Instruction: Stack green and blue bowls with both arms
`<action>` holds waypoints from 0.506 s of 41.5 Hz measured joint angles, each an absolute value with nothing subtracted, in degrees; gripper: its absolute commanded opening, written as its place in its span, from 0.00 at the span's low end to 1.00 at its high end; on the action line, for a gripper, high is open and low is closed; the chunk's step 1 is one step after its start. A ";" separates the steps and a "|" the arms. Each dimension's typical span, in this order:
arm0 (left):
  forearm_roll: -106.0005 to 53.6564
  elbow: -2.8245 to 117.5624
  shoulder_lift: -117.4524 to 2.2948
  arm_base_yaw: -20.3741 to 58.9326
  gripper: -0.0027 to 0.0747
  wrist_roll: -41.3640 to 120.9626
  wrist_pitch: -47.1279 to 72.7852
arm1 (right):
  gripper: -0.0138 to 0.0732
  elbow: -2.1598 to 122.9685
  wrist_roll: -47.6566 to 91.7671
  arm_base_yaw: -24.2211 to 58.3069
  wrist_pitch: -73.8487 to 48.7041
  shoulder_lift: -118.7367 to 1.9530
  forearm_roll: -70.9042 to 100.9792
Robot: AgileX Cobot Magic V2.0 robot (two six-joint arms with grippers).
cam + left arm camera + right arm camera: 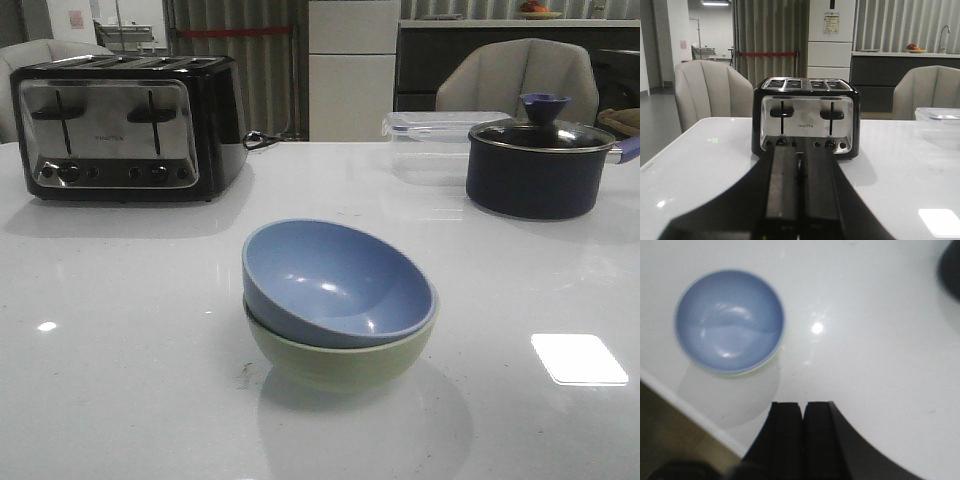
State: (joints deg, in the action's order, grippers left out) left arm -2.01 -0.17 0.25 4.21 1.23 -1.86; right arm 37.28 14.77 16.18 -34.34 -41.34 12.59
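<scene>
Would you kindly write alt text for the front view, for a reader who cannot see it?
A blue bowl sits nested, slightly tilted, inside a green bowl on a white table. Behind stand a toaster, a clear lidded container and a dark lidded pot.

matte bowls [335, 310], glossy table [120, 300], chrome toaster [125, 125]

Background items I see on the white table [120, 330]

At the far left I have a black and chrome four-slot toaster [125, 125], its cord [262, 138] trailing off behind. At the far right sits a dark lidded pot [538, 165] with a blue knob, and just beside it, toward the middle, a clear plastic container [430, 145] with its lid on. Beige chairs [520, 80] stand beyond the table's back edge.
</scene>
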 measured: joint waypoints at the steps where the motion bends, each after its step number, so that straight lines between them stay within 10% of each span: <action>1: -2.01 -0.17 0.25 4.21 0.15 1.23 -1.86 | 0.24 36.29 14.77 14.85 -33.36 -40.52 12.59; 21: -2.01 -0.17 0.25 4.21 0.15 1.23 -1.86 | 0.24 7.28 14.77 -4.04 -6.75 -7.53 12.37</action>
